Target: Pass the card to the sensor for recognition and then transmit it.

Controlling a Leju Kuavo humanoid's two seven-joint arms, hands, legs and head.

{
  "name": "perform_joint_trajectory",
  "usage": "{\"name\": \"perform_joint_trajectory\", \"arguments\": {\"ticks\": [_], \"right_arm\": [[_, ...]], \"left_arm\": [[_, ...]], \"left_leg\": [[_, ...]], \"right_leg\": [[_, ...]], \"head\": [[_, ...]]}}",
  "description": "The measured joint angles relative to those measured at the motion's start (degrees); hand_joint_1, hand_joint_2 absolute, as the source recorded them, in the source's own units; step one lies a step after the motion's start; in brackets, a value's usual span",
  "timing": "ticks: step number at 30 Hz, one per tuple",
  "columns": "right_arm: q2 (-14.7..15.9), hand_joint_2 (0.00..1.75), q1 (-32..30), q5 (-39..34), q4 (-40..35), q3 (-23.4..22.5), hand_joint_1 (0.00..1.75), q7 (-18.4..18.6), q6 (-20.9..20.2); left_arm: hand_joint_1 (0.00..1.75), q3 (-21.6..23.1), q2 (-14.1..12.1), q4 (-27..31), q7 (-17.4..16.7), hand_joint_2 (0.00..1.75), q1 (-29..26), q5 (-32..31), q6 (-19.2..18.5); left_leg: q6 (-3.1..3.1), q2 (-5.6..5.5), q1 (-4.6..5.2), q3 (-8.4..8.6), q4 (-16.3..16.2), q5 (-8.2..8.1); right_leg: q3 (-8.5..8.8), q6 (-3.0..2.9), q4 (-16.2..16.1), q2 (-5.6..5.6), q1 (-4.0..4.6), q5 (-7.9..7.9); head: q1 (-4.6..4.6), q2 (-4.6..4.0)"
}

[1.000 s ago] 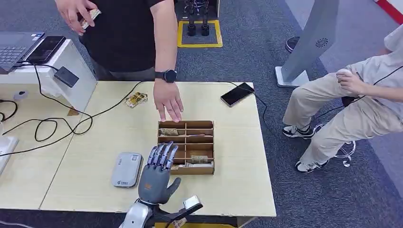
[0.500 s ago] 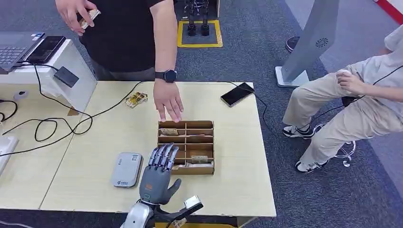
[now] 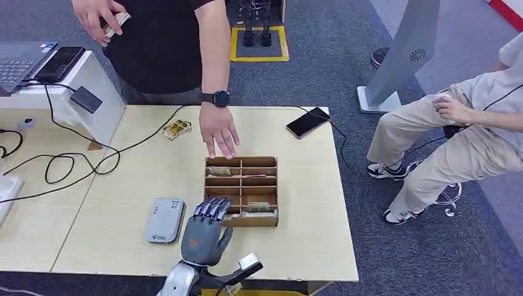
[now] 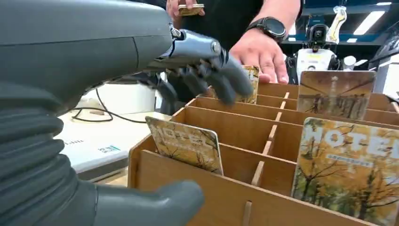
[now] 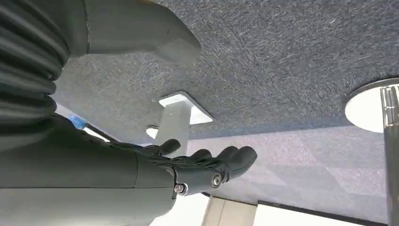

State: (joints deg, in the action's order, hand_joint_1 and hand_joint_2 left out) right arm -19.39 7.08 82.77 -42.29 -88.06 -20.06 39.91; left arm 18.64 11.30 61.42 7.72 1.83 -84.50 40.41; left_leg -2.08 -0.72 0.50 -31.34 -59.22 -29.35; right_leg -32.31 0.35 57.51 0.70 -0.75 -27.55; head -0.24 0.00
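Note:
A wooden divider box (image 3: 242, 161) stands mid-table with yellow hotel cards upright in several slots. My left hand (image 3: 202, 233) hovers at its near-left corner, fingers (image 4: 221, 82) bent over a tilted card (image 4: 186, 143) in the nearest slot, thumb (image 4: 155, 207) outside the front wall (image 4: 188, 188). It touches and holds nothing. The grey card sensor (image 3: 164, 220) lies flat just left of that hand. My right hand (image 5: 188, 167) hangs over the carpet, fingers stretched out and empty.
A person's hand (image 3: 219, 132) rests at the box's far edge; their other hand (image 3: 98, 18) holds cards. A loose card stack (image 3: 177, 129), a phone (image 3: 308, 122) and black cables (image 3: 68, 166) lie on the table. Another person (image 3: 469, 135) sits to the right.
My left hand's fingers have curled down towards the box's near-left slot and the hand has lowered slightly. The person's hand at the box has stayed put.

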Motion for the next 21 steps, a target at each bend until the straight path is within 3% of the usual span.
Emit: {"name": "perform_joint_trajectory", "arguments": {"ticks": [5,9,15,21], "right_arm": [[0.0,1.75,0.0,0.1,0.2,0.0,0.0,-0.2,0.0],[0.0,1.75,0.1,0.5,0.2,0.0,0.0,-0.2,0.0],[0.0,1.75,0.2,0.8,0.4,0.0,0.0,-0.3,0.0],[0.0,1.75,0.2,1.0,0.7,0.0,0.0,-0.5,0.0]], "left_arm": [[1.75,0.2,-0.5,-0.8,-5.7,1.75,0.8,-0.3,0.0],[1.75,3.0,-1.8,-1.1,-11.3,1.75,1.9,-0.3,0.0],[1.75,6.9,-3.5,-1.9,-14.0,1.75,2.9,-0.3,0.0],[1.75,8.6,-4.2,-2.4,-13.9,1.75,3.2,-0.3,0.0]], "left_leg": [[0.0,0.0,0.0,0.01,0.0,0.0],[0.0,0.01,0.0,0.01,0.0,0.0],[0.0,-0.01,0.0,0.0,0.0,0.0],[0.0,-0.03,0.0,-0.01,0.0,0.0]], "right_leg": [[0.0,0.0,0.0,0.0,0.0,0.0],[0.0,0.0,0.0,0.01,0.0,0.0],[0.0,0.0,0.0,0.0,0.0,0.0],[0.01,0.0,0.0,0.0,-0.01,0.0]], "head": [[0.0,0.0],[-0.02,0.0],[-0.02,0.0],[0.0,0.0]]}}
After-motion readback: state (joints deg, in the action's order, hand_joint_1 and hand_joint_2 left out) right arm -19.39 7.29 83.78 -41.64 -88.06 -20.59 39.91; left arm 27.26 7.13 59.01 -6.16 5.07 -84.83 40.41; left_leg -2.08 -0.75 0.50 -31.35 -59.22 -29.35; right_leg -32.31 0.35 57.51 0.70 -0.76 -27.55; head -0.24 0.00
